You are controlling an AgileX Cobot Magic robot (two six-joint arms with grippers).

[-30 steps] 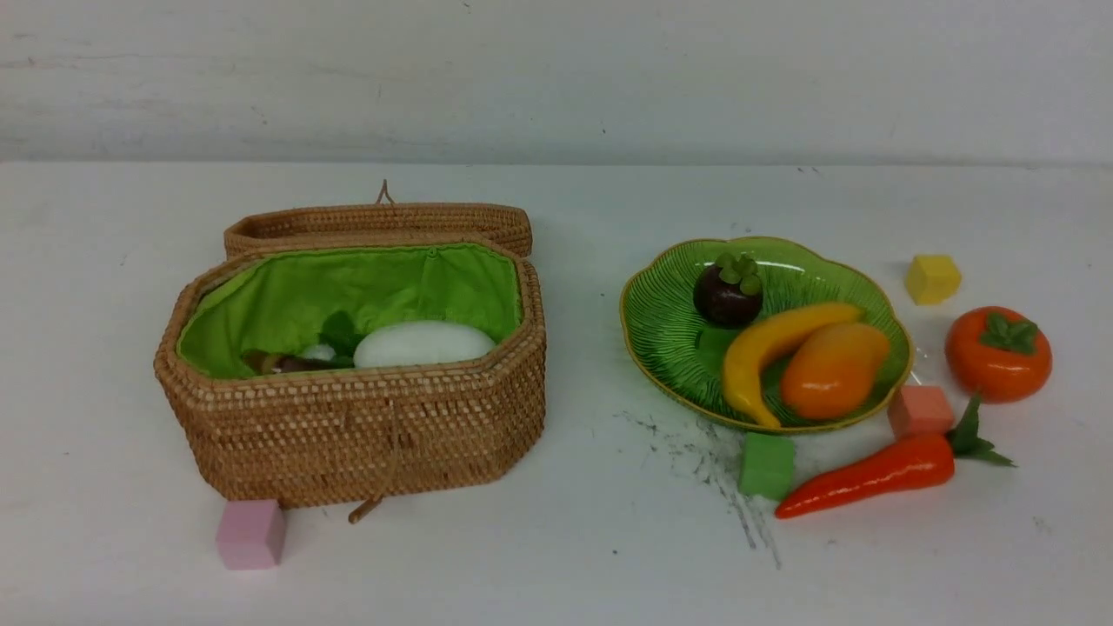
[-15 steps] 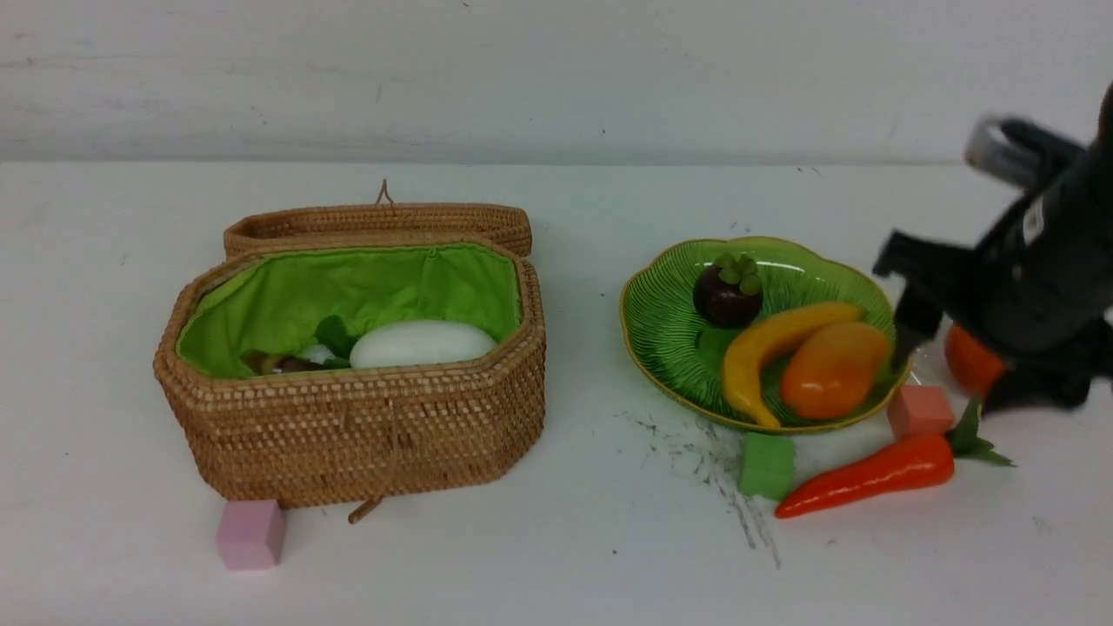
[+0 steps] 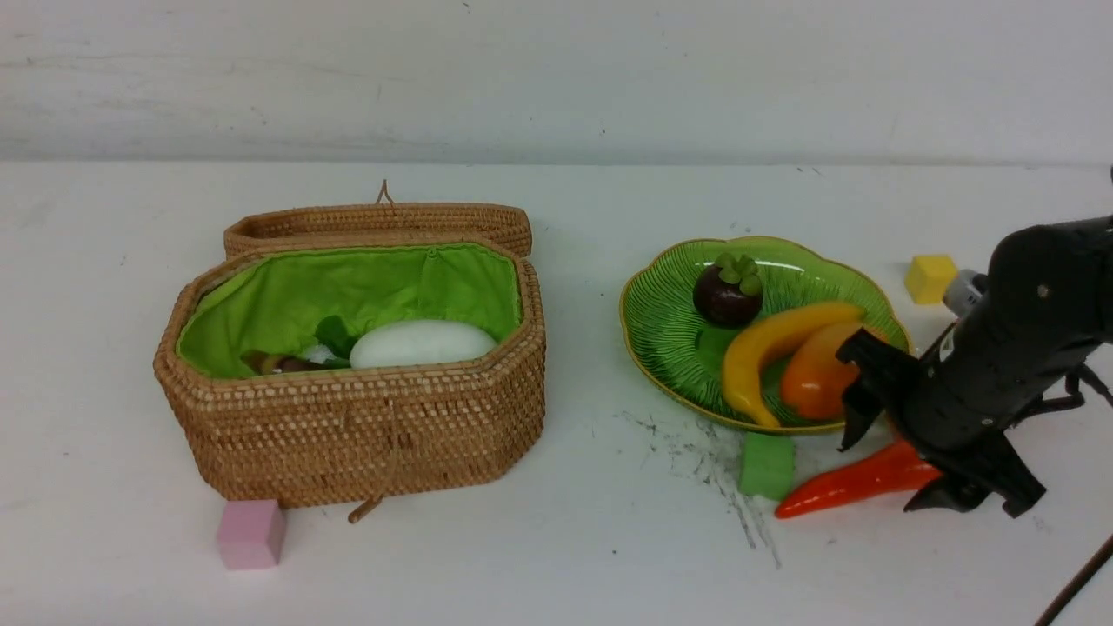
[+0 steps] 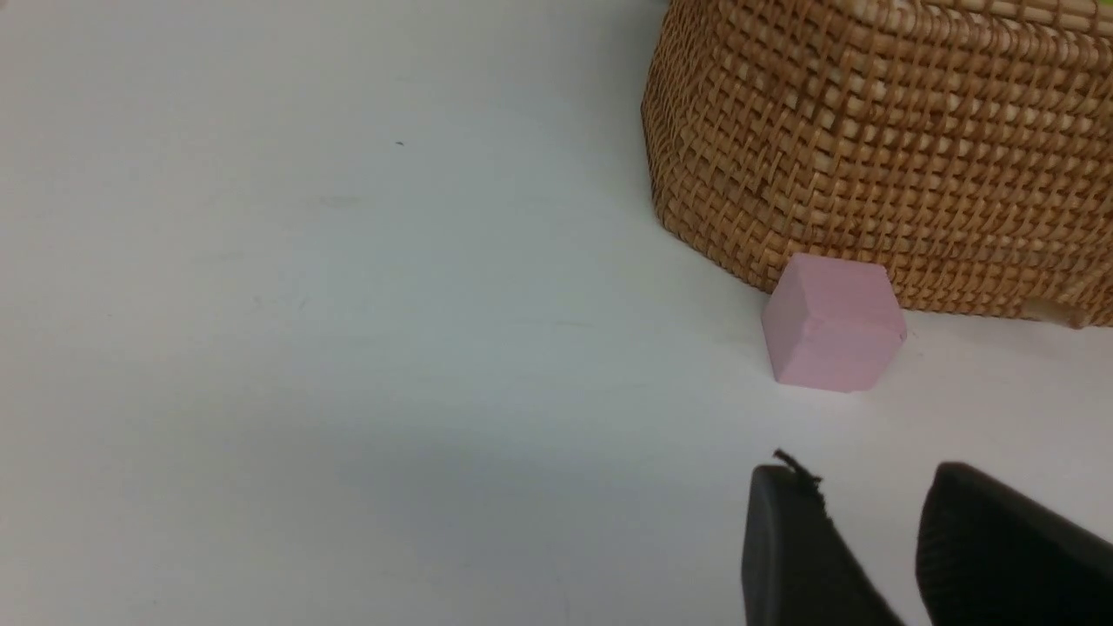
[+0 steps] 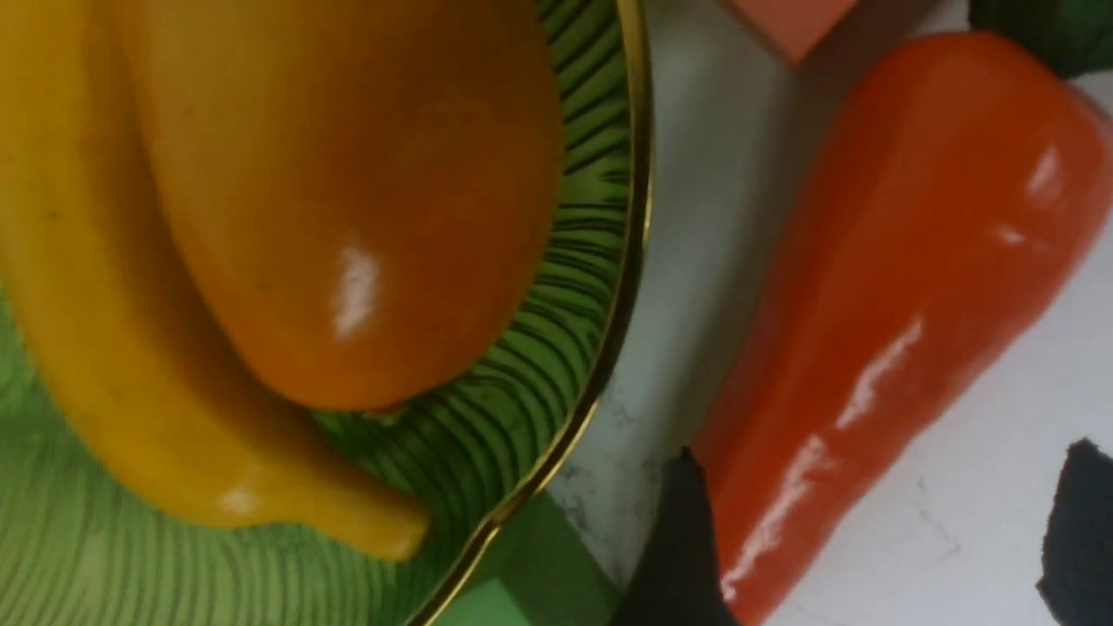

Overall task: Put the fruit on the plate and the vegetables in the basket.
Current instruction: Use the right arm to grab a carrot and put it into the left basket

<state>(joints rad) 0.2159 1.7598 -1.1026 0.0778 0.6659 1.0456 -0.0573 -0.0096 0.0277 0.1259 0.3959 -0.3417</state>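
Fingers (image 5: pixel 678 556) of right gripper (image 5: pixel 878 539) spread either side of carrot (image 5: pixel 904 261), nothing gripped; next, probably: close, lift, carry to basket (image 3: pixel 348 417).

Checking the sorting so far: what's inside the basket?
A white radish with green leaves and part of a dark eggplant. The front wall of the basket hides their undersides and the floor.
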